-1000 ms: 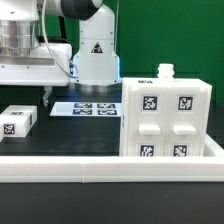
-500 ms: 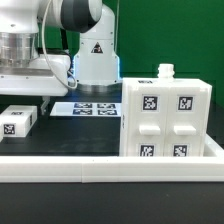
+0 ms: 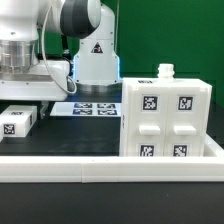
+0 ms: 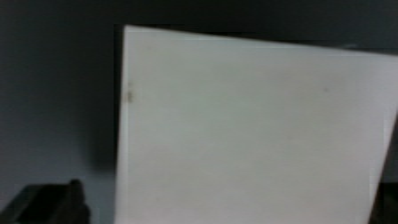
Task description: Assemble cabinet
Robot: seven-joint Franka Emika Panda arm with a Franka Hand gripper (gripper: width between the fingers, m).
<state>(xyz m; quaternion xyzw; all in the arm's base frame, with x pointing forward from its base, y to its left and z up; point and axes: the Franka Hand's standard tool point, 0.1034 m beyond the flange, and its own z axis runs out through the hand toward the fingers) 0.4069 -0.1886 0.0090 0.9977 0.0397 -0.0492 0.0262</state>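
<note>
Hanging low at the exterior view's left, the gripper [image 3: 32,96] sits directly over a small white block [image 3: 17,121], placed, I judge, to straddle and lift it. The cabinet [image 3: 165,120] stands upright, well apart at that view's right. It is a boxy, matte white plastic shell with a front split into squarish panels bearing black-and-white tags. Between them the marker board [image 3: 85,108] lies flat on the black table [image 3: 60,140].

In the wrist view a smooth, plain white face [image 4: 249,130], probably that block's top, fills the frame. One dark fingertip [image 4: 45,205] stands clear of its edge, so the claw is released, spread wide and holding nothing.
</note>
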